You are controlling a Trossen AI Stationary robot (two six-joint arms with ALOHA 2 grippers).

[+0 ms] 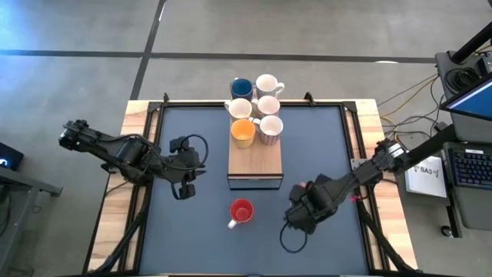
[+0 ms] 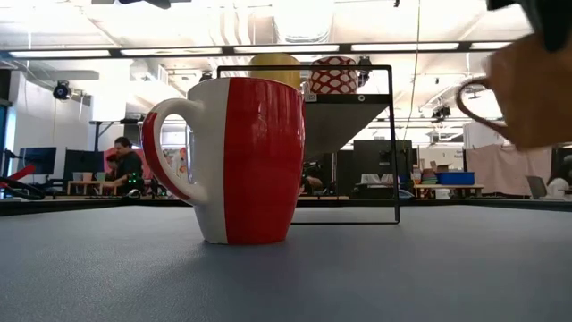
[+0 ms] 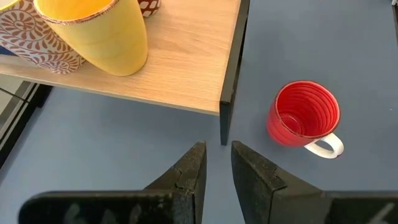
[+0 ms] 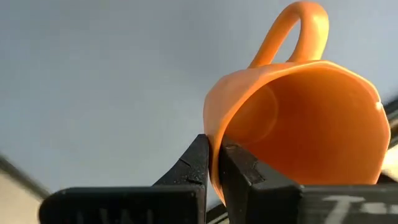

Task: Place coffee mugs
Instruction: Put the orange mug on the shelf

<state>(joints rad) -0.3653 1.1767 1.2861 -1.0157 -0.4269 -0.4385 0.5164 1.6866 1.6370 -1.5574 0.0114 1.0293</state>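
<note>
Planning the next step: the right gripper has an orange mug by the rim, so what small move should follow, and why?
Probably lift and carry it toward the wooden board. The right gripper is shut on the orange mug wall, and the mug hangs clear of the table in the low view, while six mugs already stand grouped on the board.

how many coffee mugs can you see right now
8. Six are clustered at the far end of the wooden board: blue, four white or patterned, and yellow-orange. The red mug stands on the mat. The right end effector holds the orange mug.
</note>
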